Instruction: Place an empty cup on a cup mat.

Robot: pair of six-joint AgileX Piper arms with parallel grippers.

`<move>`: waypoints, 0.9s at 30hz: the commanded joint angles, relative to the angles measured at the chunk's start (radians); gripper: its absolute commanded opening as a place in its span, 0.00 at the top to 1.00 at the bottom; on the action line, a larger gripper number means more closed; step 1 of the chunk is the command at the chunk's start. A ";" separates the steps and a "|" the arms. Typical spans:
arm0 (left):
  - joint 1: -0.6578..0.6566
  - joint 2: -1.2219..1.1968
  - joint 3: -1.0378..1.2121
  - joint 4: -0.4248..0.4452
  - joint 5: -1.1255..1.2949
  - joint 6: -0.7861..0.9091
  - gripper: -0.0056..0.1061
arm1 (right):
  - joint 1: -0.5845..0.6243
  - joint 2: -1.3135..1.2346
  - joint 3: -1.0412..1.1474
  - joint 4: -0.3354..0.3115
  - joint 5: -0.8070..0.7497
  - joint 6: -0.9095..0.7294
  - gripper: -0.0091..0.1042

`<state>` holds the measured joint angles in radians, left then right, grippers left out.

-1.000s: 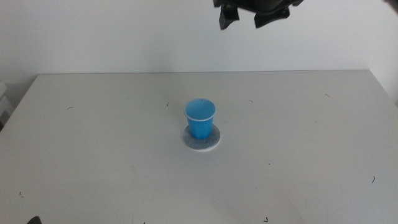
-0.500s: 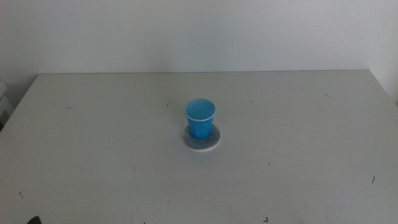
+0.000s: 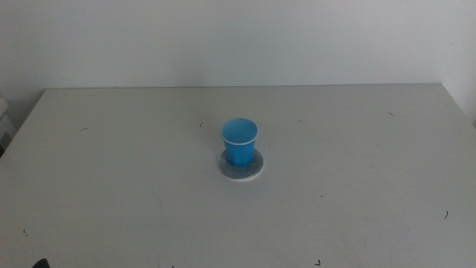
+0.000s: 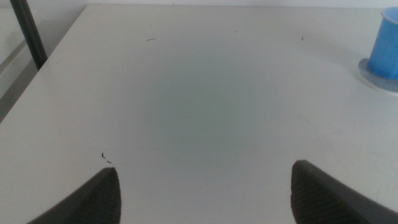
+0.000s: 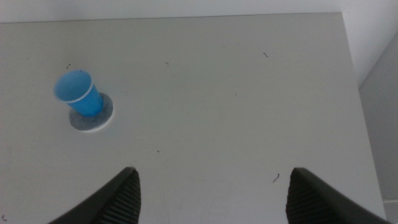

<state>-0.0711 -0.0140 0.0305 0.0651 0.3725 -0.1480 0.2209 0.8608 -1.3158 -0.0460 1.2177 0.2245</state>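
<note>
Cup (image 3: 239,141) stands upright on the cup mat (image 3: 241,168), mid-bench (image 3: 357,164), mat rim showing all round its base. Left claw (image 4: 205,186) spread wide, low over bare bench, cup off to one side. Right claw (image 5: 211,193) also wide, held high, looking down, well apart from cup.

lab/test bench | bare white table (image 3: 357,179) w/ scuff marks | plain white wall (image 3: 238,37)
</note>
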 commanded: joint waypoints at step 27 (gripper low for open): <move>0.001 -0.003 -0.006 0.000 -0.067 -0.011 0.01 | -0.007 -0.898 1.102 -0.110 -0.918 -0.029 0.17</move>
<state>-0.0711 -0.0140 0.0305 0.0651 0.3725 -0.1480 0.2209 -0.0133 -0.2060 -0.1342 0.4314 0.2078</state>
